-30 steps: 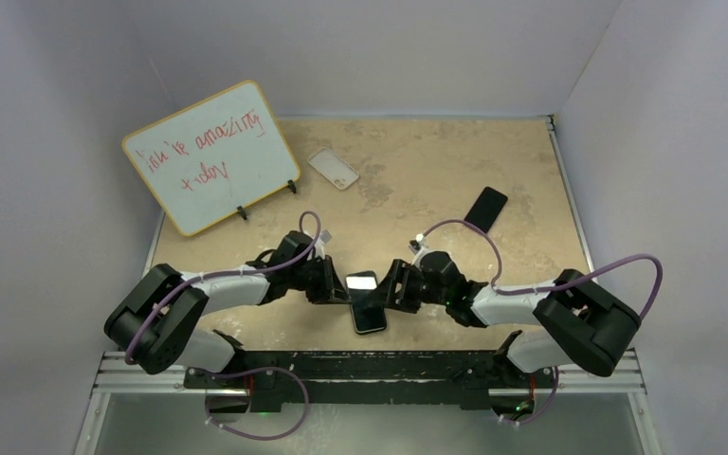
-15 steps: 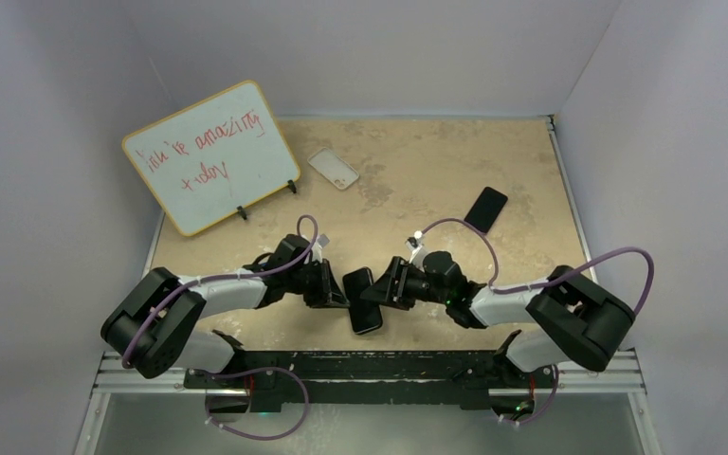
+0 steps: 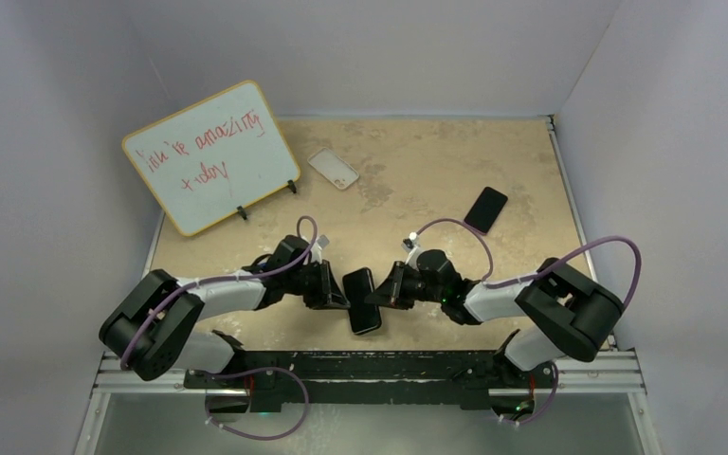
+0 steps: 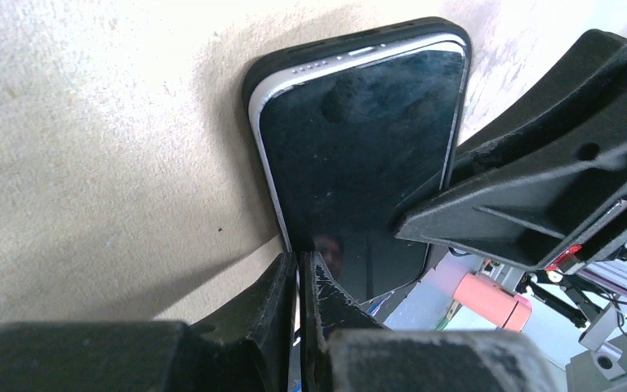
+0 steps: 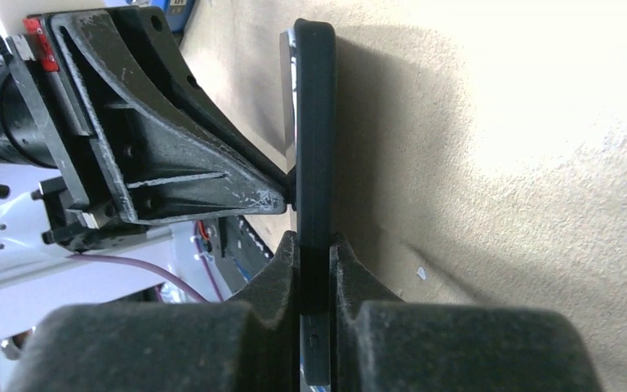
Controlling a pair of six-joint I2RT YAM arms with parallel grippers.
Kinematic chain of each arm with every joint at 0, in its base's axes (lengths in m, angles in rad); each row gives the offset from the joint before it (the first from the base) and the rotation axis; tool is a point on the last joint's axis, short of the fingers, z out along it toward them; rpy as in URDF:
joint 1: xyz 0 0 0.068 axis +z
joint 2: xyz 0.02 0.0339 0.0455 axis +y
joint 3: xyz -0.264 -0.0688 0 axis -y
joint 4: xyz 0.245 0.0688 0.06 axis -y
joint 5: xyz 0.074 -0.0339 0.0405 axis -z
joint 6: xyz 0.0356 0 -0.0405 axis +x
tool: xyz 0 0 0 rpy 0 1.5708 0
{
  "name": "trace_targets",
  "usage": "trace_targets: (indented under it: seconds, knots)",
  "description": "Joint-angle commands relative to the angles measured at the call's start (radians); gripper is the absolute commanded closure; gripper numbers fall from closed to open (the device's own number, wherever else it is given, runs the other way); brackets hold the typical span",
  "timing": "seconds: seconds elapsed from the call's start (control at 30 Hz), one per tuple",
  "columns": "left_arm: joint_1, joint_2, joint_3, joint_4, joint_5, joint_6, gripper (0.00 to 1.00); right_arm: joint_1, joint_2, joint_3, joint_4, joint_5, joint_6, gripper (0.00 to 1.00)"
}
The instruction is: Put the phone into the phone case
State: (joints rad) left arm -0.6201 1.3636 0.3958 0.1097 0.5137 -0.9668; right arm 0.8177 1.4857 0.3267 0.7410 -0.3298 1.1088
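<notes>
While the whiteboard (image 3: 210, 156) stands propped, my right gripper (image 5: 314, 241), nearer and right of it, is clamped on the case (image 5: 314, 122) edge. My left gripper (image 4: 298, 263), closed and empty, presses the phone (image 4: 359, 147) in the case, long axis crosswise between both; one corner looks unseated.

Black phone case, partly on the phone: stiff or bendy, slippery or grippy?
Probably flexible: the phone case has a thin rim, gaping at the phone's corner. Its matte edge, pinched in the right hand, looks grippy, so slipping seems unlikely.
</notes>
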Motion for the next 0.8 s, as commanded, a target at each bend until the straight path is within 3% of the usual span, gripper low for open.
trace_targets:
  seconds: [0.0, 0.07, 0.2, 0.27, 0.4, 0.57, 0.77]
  knots:
    - [-0.011, -0.073, 0.036, -0.004, 0.058, 0.02, 0.82, 0.005, -0.061, 0.058, -0.034, -0.019, -0.027, 1.0]
    - [-0.01, -0.116, 0.075, -0.058, 0.044, 0.051, 0.69, 0.005, -0.105, 0.064, -0.075, 0.002, -0.043, 1.0]
    - [-0.008, -0.225, 0.178, -0.194, -0.02, 0.125, 0.27, -0.024, -0.234, 0.079, -0.184, 0.03, -0.11, 1.0]
    - [-0.003, -0.272, 0.237, -0.248, -0.045, 0.164, 0.16, -0.051, -0.309, 0.089, -0.248, 0.029, -0.14, 1.0]
    - [-0.003, -0.326, 0.338, -0.314, -0.079, 0.217, 0.1, -0.091, -0.462, 0.126, -0.388, 0.031, -0.203, 1.0]
    - [-0.001, -0.36, 0.357, -0.255, -0.05, 0.196, 0.09, -0.106, -0.612, 0.181, -0.495, 0.045, -0.255, 1.0]
    - [-0.001, -0.429, 0.336, -0.122, 0.003, 0.151, 0.09, -0.104, -0.728, 0.178, -0.393, -0.021, -0.241, 1.0]
